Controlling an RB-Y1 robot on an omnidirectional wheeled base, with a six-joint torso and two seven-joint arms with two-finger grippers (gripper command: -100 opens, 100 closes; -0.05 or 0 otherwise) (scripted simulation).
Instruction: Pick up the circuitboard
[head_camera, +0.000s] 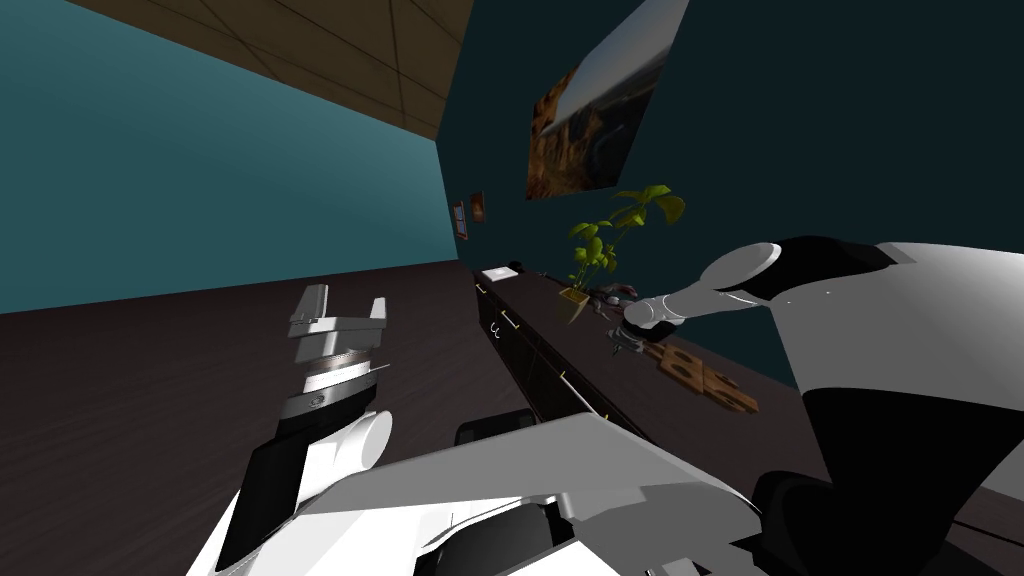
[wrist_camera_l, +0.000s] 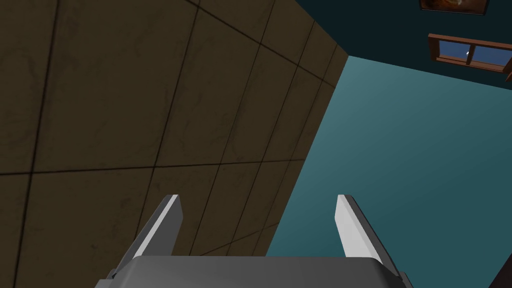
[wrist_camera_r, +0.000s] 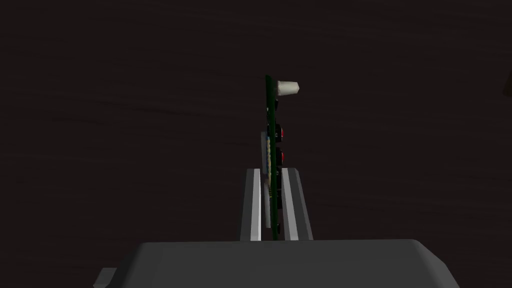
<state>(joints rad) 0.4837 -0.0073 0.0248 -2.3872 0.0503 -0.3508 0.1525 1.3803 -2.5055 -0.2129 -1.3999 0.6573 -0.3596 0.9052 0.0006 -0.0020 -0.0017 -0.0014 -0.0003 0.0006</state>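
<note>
Green and seen edge-on, the circuitboard (wrist_camera_r: 270, 112) stands between the two fingers (wrist_camera_r: 255, 200) of my right pincer (wrist_camera_r: 270, 172). They are clamped on its near end, one blade flat against each face. A small white cone (wrist_camera_r: 288, 88) juts from its far end, and two red parts (wrist_camera_r: 282, 133) sit on the same face, closer to the fingertips. A pale flat piece lies on the other face. Behind it is the dark, faintly grained surface (wrist_camera_r: 125, 110); I cannot tell whether the circuitboard touches it.

In the head view my right arm reaches out over that surface (head_camera: 640, 410), a long dark cabinet top along the deep teal wall (head_camera: 850, 150), and the right pincer (head_camera: 628, 338) is low over it. Just beyond the pincer stands a plant (head_camera: 605, 240) in a small pot (head_camera: 572, 305). Nearer me lie two brown wooden pieces (head_camera: 705, 380) with round holes. A white flat thing (head_camera: 498, 272) lies at the far end, well apart. A painting (head_camera: 600, 100) hangs on the wall above the plant.

My left pincer (head_camera: 337, 310) is raised over the dark floor (head_camera: 150, 400), well apart from the surface. Its fingers (wrist_camera_l: 167, 220) are wide apart with nothing between them.
</note>
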